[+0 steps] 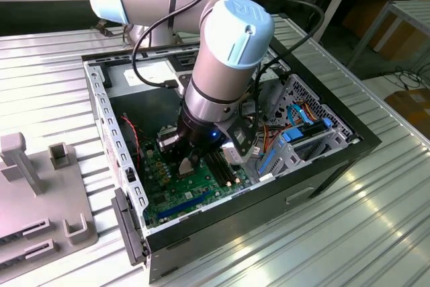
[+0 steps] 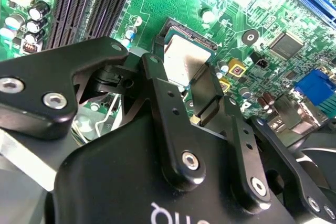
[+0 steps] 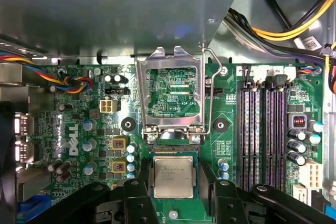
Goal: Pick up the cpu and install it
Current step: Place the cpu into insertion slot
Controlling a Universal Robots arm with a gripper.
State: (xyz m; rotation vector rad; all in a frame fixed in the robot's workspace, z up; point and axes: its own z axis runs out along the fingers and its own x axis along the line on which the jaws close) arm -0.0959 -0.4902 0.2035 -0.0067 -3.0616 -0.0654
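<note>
**One chip, one claw, at the socket**

One arm (image 1: 228, 45) reaches steeply down into the one open computer case (image 1: 282, 196), with its wrist pointed at the green motherboard (image 3: 79, 145). Its single gripper (image 3: 174, 176) has two fingers (image 2: 203, 87), drawn in on opposite edges of the one cpu (image 3: 173, 178) and pinching it. The cpu is held flat above the socket (image 2: 186, 31), just beside the one raised socket frame (image 3: 140, 95) and its one wire lever (image 3: 210, 98). Four memory slots (image 3: 247, 124) run nearby.
</note>
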